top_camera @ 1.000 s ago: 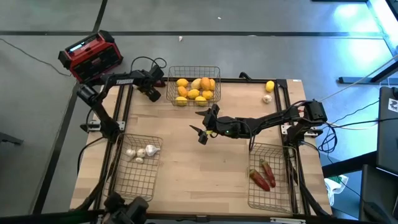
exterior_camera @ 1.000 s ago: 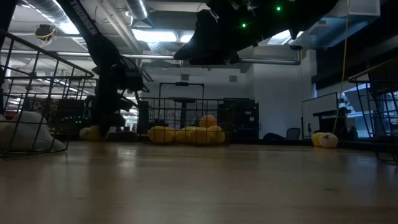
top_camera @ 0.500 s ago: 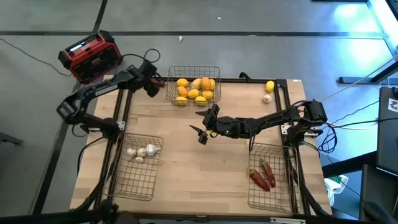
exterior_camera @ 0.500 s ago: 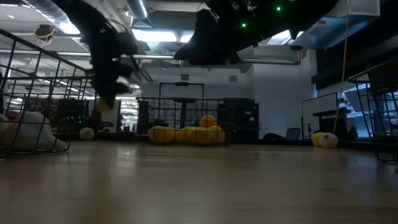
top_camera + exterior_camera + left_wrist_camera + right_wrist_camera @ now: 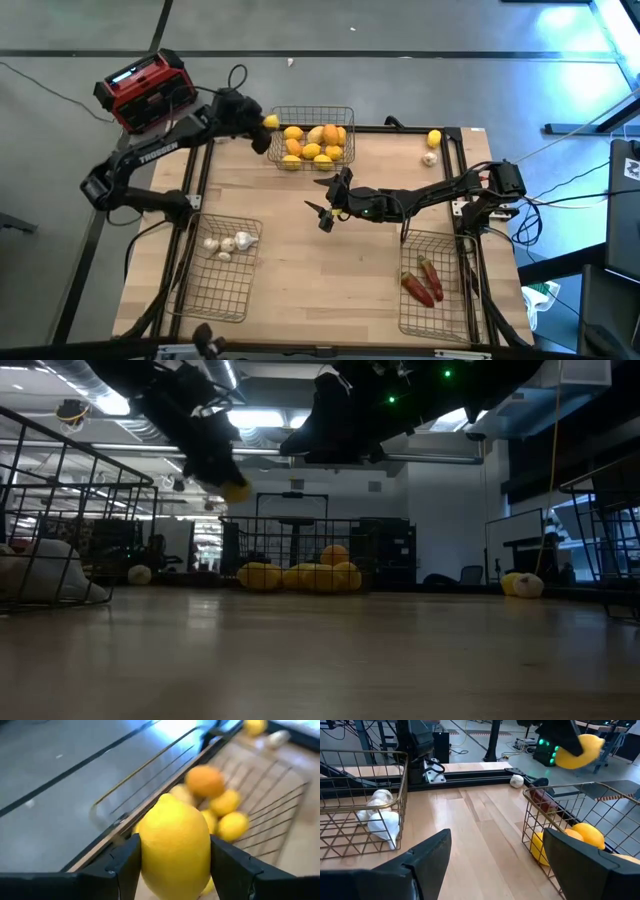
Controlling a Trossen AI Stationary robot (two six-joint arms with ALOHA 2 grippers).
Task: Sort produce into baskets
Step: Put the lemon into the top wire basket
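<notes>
My left gripper [image 5: 266, 123] is shut on a yellow lemon [image 5: 175, 842], in the air just left of the far wire basket [image 5: 345, 112]. That basket holds several yellow and orange fruits [image 5: 312, 140]. My right gripper [image 5: 322, 212] hovers open and empty over the table's middle. The left basket [image 5: 205, 290] holds white garlic bulbs [image 5: 226, 244]. The right basket [image 5: 432, 318] holds red chili pieces [image 5: 424, 281]. A loose lemon [image 5: 434, 138] and a garlic bulb [image 5: 430, 158] lie on the table at the far right. My left gripper pinches the lemon between its two fingers [image 5: 125, 862], one on each side of its belly [image 5: 150, 845]. The fingers come from the table's left, slanting down. The lemon is lifted clear, high above the table [image 5: 235, 488], beside the far basket's left rim.
A red-and-black box [image 5: 147, 90] stands off the table's far left corner. One garlic bulb [image 5: 516, 781] lies on the table near the far left edge, below my left arm. Bare wood lies between the baskets.
My left gripper has risen from the table's far left corner with the lemon, lifting it clear of the wood. It has gone toward the far basket, up and to the right. The garlic bulb beside the lemon's old place has stayed.
</notes>
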